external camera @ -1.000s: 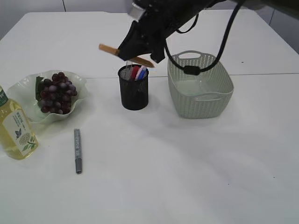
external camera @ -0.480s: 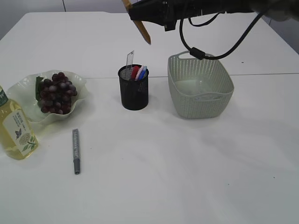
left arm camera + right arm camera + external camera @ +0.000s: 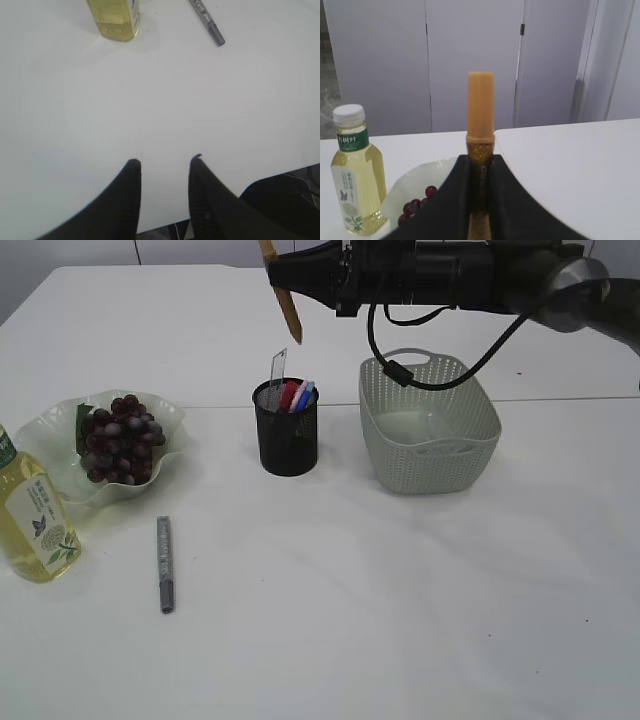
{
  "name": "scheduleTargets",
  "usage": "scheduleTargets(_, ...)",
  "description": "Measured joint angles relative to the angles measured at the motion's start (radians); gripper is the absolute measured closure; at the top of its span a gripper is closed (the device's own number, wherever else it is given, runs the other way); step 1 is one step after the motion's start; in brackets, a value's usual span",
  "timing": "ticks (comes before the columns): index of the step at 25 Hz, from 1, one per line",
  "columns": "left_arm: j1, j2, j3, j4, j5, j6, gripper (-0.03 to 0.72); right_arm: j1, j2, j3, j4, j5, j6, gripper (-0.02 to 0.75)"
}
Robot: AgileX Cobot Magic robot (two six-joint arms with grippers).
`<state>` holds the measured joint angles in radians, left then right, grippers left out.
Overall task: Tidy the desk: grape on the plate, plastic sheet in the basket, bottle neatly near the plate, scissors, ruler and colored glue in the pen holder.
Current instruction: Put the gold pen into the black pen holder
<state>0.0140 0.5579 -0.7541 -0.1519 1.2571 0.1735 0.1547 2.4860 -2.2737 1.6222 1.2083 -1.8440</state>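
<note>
My right gripper point(image 3: 284, 276) point(image 3: 480, 158) is shut on an orange-gold colored glue stick point(image 3: 290, 312) point(image 3: 480, 112), which hangs tip-down, slightly tilted, above and behind the black mesh pen holder point(image 3: 287, 440). A clear ruler point(image 3: 277, 365) and red and blue items point(image 3: 298, 395) stand in the holder. Grapes point(image 3: 120, 440) point(image 3: 414, 205) lie on the wavy plate point(image 3: 55, 435) point(image 3: 427, 175). The yellow bottle point(image 3: 35, 515) point(image 3: 114, 17) point(image 3: 355, 170) stands upright left of the plate. My left gripper point(image 3: 165, 161) is open over bare table. I cannot make out the scissors or the plastic sheet.
A grey pen-like stick point(image 3: 165, 563) point(image 3: 207, 22) lies on the table in front of the plate. A grey-green basket point(image 3: 428, 420) stands right of the pen holder. The table's near edge shows just under the left gripper.
The right arm has swung up to reach level across the top. The glue stick has turned from lying nearly level over the holder to hanging tip-down. Nothing else moved.
</note>
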Motion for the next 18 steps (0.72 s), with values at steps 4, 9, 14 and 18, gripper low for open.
scheduleTargets(4, 0.000, 0.000, 0.000, 0.000, 0.000, 0.000, 0.447, 0.000, 0.022, -0.002, 0.066, -0.004, -0.004, 0.687)
scheduleTargets(9, 0.000, 0.000, 0.000, 0.000, 0.000, 0.000, 0.447, 0.000, 0.060, -0.013, 0.103, -0.005, -0.006, 0.687)
scheduleTargets(14, 0.000, 0.000, 0.000, 0.000, 0.000, 0.000, 0.447, 0.006, 0.089, -0.025, 0.121, -0.014, -0.006, 0.687)
scheduleTargets(18, 0.000, 0.000, 0.000, 0.000, -0.003, 0.000, 0.447, 0.032, 0.113, -0.067, 0.126, -0.015, -0.006, 0.687)
